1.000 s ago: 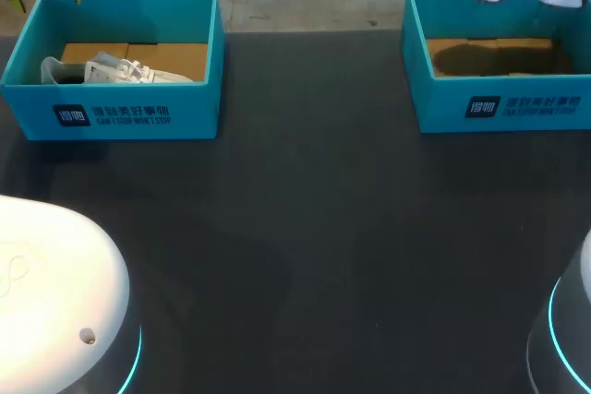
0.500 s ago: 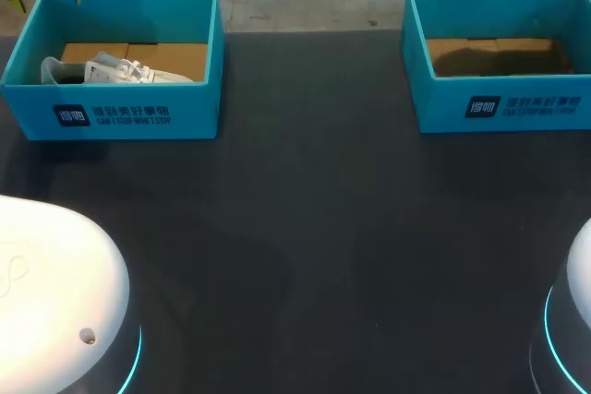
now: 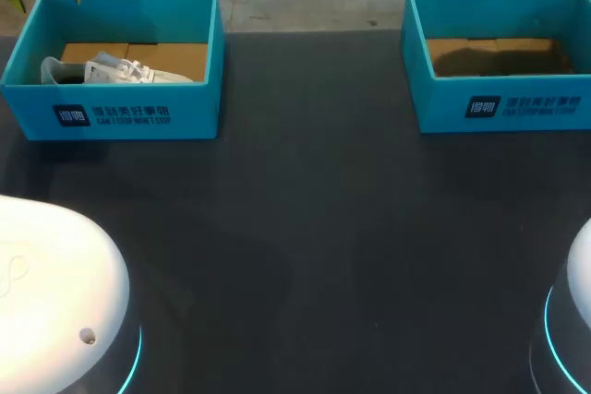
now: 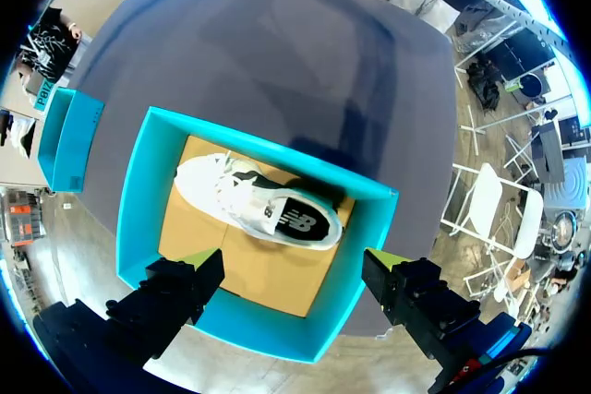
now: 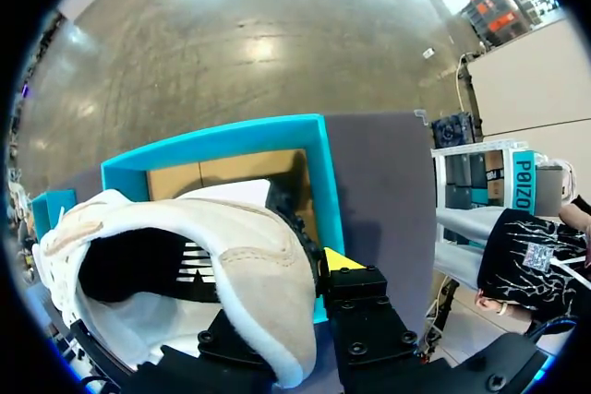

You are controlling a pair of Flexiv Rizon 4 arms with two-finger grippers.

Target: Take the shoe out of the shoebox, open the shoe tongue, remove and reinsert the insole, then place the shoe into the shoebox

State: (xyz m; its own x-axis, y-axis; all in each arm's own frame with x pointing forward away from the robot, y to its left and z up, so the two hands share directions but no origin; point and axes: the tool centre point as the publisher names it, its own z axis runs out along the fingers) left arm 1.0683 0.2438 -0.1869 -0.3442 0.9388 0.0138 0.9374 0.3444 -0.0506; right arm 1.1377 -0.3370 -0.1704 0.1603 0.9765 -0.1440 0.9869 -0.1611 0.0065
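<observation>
Head view: a dark matte table is recorded, with two lidless teal boxes set along its far edge, well apart. The left shoebox is placed at far left, the right shoebox at far right. A brown cardboard floor is seen in each. The white left arm base is noted at the near left corner and the right arm base at the near right.

A white shoe is laid on the floor of the left shoebox, toward its left end. In the left wrist view its opening with a dark insole is turned upward.

The left gripper is held above the far wall of the left shoebox. Its fingers are spread wide, with nothing between them. The white shoe is seen below and ahead of the tips, untouched.

The lifted shoe, beige and white, is held in the air over the right shoebox, whose floor is bare beneath it. The right gripper is pinched on the heel of the lifted shoe. One yellow tip is pressed to the outside of the heel; the other finger is hidden by the shoe. The dark opening of the lifted shoe is turned toward the wrist camera.
</observation>
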